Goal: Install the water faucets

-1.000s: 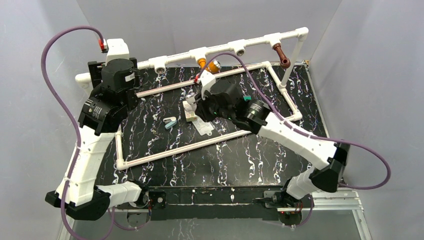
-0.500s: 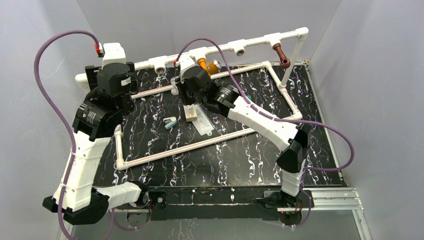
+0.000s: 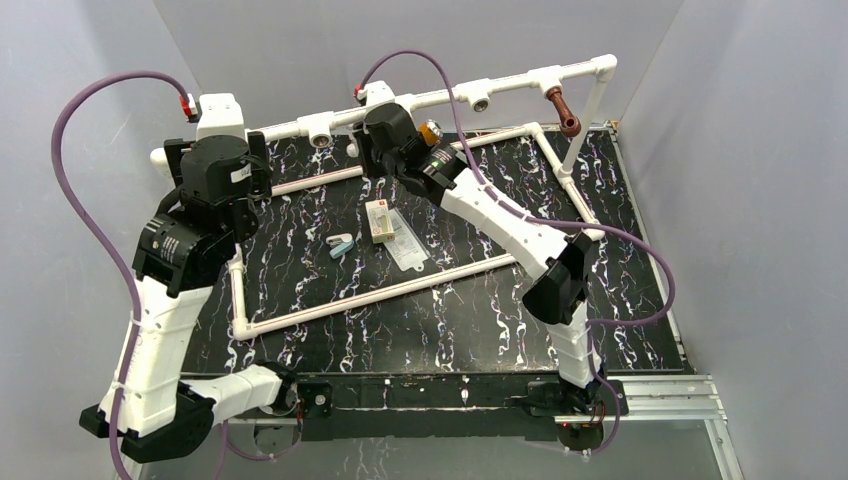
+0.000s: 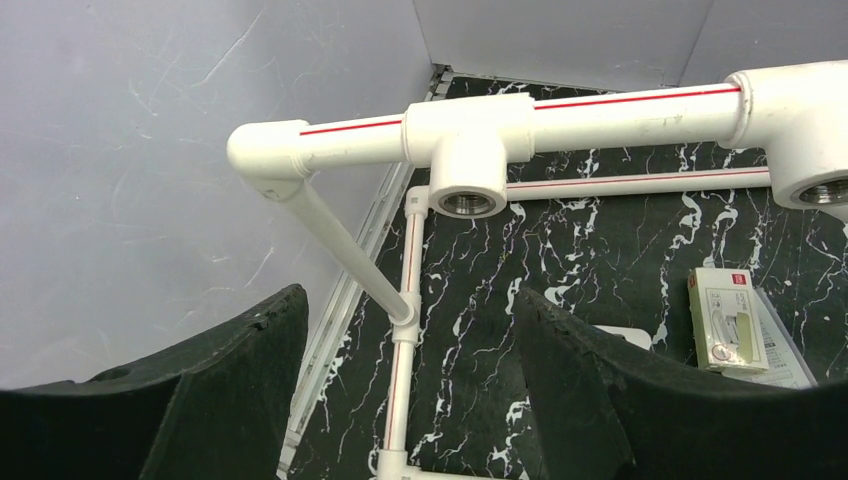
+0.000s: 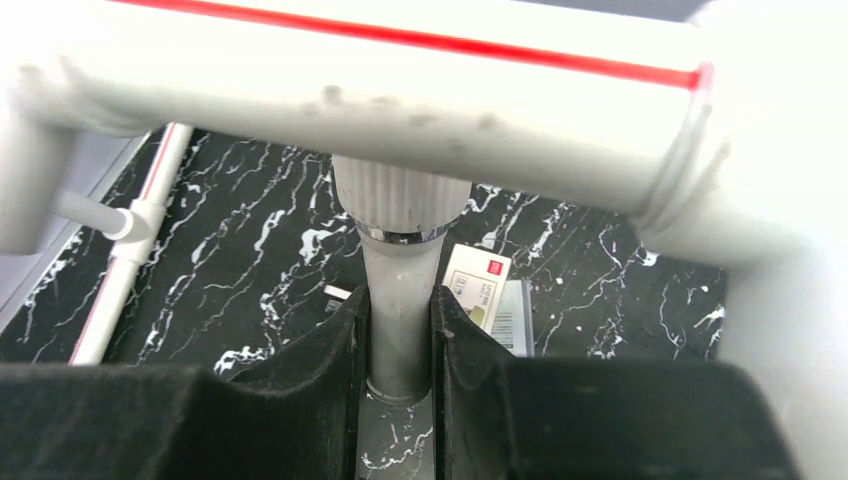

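Mid-install, on the last of the three taps. Gripping the white faucet point(image 5: 400, 270) by its stem in the closed jaws of the right gripper point(image 5: 399, 320), ribbed collar below the top rail of the pipe frame point(image 3: 515, 86), just left of the frame's fitting with the orange faucet point(image 3: 430, 132). Thread engagement: cannot tell. Left gripper point(image 4: 408, 300) with jaws wide open and empty, facing a bare threaded socket point(image 4: 467, 203) near the frame's left end. Reddish-brown faucet point(image 3: 563, 110) already hanging from the fitting near the frame's right end.

Next, probably: squaring the collar to a bare socket, pressing in, then turning gently to avoid cross-threading.

Under the frame, a black marbled counter point(image 3: 500, 320), with a small box point(image 3: 379, 220) and a teal piece point(image 3: 340, 246) inside the frame's base loop. Plain grey walls point(image 3: 760, 150) behind and beside the frame.
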`<state>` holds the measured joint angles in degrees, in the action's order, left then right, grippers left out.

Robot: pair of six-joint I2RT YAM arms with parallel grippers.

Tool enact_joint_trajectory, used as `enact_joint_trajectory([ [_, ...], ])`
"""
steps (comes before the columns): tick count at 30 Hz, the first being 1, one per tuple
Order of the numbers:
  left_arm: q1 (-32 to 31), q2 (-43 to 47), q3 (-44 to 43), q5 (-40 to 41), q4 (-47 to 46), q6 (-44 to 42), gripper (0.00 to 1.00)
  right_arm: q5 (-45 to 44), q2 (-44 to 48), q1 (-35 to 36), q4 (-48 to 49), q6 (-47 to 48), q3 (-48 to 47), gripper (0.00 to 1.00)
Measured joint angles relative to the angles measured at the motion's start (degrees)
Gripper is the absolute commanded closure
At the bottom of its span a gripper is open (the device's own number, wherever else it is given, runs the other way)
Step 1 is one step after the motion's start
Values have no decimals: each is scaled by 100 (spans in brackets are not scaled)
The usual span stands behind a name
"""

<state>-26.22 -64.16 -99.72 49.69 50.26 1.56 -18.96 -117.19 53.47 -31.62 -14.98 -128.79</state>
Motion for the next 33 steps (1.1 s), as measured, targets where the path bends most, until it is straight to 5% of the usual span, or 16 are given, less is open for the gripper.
enact_joint_trajectory([
  [17, 0, -9, -192, -138, 398, 208, 26, 243, 678, -396, 466, 151, 1209, 99],
  [33, 0, -87, -310, -927, 603, 573, 27, 1738, 1869, -2039, 431, 1211, 2658, 99],
])
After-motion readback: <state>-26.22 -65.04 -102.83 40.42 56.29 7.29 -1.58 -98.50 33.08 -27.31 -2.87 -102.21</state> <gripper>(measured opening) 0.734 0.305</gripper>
